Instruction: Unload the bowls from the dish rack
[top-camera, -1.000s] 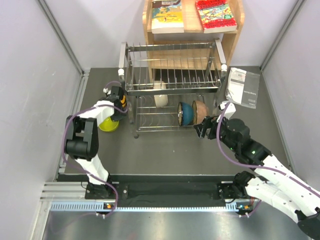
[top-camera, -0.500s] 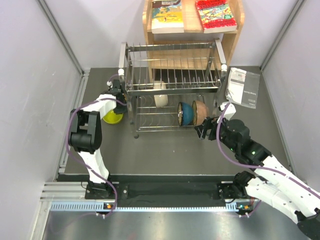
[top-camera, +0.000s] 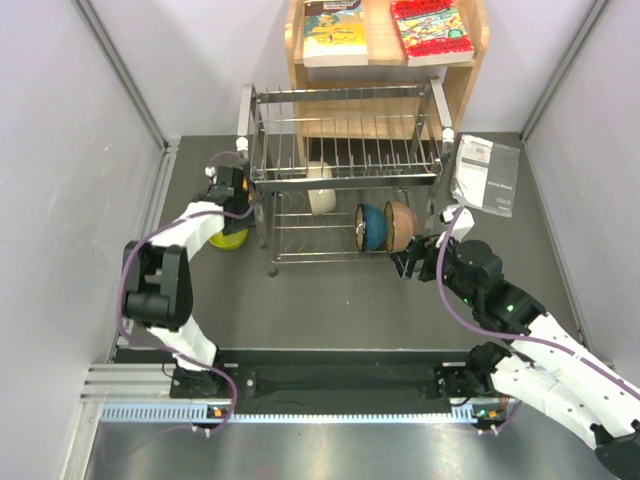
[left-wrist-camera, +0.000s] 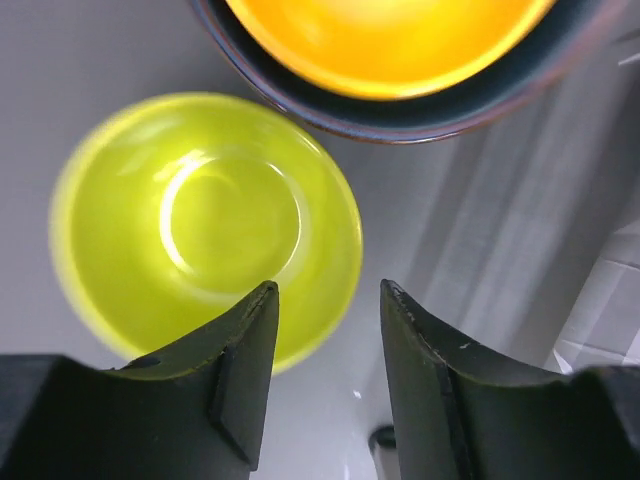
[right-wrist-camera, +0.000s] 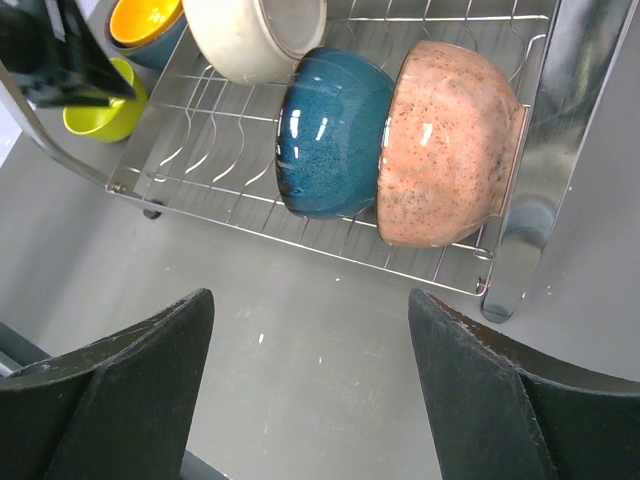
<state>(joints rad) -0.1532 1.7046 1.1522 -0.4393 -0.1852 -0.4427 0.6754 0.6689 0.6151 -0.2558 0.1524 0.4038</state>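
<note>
Lime-yellow bowl (left-wrist-camera: 205, 225): just let go of it on the table (left-wrist-camera: 110, 50) beside the orange bowl (left-wrist-camera: 390, 40), left gripper (left-wrist-camera: 328, 295) half parted, empty. Leaves cream bowl (right-wrist-camera: 255, 40), teal bowl (right-wrist-camera: 330, 140) and pinkish bowl (right-wrist-camera: 450, 140) in the dish rack (top-camera: 345, 150) before the wide, empty right gripper (right-wrist-camera: 308, 310)

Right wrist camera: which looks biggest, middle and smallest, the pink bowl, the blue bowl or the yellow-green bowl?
1. pink bowl
2. blue bowl, only slightly smaller
3. yellow-green bowl, but it sits farther from the camera, so its true size is unsure
</note>
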